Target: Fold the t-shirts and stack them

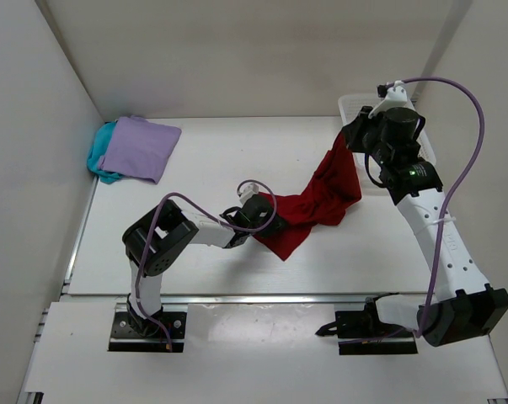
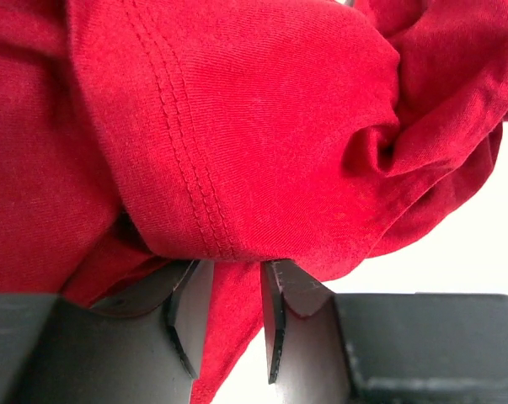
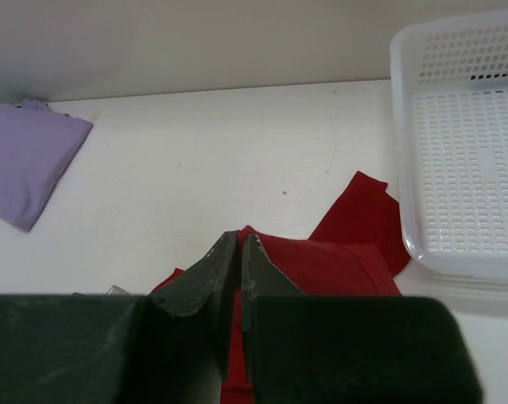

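**Red t-shirt strung between two hands**

We see the red t-shirt (image 1: 321, 200) bunched into a rumpled band. Its long axis runs diagonally from the far right of the worktop (image 1: 211, 168) down toward the near middle. Its high end hangs from the right hand (image 3: 238, 252), whose jaws are pressed together on the cloth. Its low end droops onto the worktop at the left hand (image 2: 228, 286). That hand's jaws stand apart, with a strip of red cloth lying between them and a stitched hem bulging just above.

The lavender t-shirt (image 1: 140, 147) lies folded in the far left corner, on top of the teal t-shirt (image 1: 99, 160), which shows only along its left edge. A white mesh basket (image 3: 456, 126) sits at the far right, behind the right hand.

The worktop is plain white, and plain white walls (image 1: 237, 50) close it in at the back and on both sides.
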Controlling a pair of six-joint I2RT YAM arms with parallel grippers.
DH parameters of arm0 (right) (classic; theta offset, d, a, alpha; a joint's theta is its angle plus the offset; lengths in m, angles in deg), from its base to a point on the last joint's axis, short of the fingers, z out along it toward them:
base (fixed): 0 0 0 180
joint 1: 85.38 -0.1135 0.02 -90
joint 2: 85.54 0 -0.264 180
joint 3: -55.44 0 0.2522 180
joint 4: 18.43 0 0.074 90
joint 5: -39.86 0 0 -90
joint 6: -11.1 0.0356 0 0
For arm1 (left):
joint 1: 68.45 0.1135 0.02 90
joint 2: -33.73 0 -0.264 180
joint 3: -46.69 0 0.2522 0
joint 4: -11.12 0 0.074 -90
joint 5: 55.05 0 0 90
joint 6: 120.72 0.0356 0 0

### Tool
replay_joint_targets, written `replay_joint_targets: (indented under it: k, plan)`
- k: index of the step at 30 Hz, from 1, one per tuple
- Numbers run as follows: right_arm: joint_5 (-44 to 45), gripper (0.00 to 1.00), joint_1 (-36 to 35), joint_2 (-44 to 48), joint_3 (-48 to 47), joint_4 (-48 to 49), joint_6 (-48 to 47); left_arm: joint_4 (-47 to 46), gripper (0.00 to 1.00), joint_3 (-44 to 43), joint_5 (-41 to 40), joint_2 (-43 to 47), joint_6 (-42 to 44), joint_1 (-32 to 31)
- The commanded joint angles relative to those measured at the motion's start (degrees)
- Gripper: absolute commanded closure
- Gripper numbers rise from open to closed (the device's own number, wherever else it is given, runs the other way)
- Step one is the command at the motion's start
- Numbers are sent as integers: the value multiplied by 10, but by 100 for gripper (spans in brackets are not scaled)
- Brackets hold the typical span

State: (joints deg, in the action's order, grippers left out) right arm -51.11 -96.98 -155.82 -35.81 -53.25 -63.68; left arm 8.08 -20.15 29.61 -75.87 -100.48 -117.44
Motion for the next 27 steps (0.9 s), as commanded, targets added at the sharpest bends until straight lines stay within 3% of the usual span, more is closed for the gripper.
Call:
replay_joint_targets:
  k: [1,9,12,14,18,22,27]
  plan:
    - [-11,100,-3,21,0,35,5,21,61,-1,-32,-6,-7,-7]
    - [-18,99,-7,34,14,45,11,24,61,13,-55,-1,-8,-1]
    - [-20,100,-10,36,17,40,13,30,74,-6,-44,-22,1,14]
    - [-14,100,-19,43,22,44,10,24,89,-11,-42,-25,-3,31]
    - [-15,100,-23,62,42,48,18,34,100,-21,-46,-16,8,46]
    - [-16,100,-20,64,52,55,21,33,100,-28,-42,13,31,65]
    - [-22,100,-15,48,32,56,24,104,100,-94,-14,63,111,105]
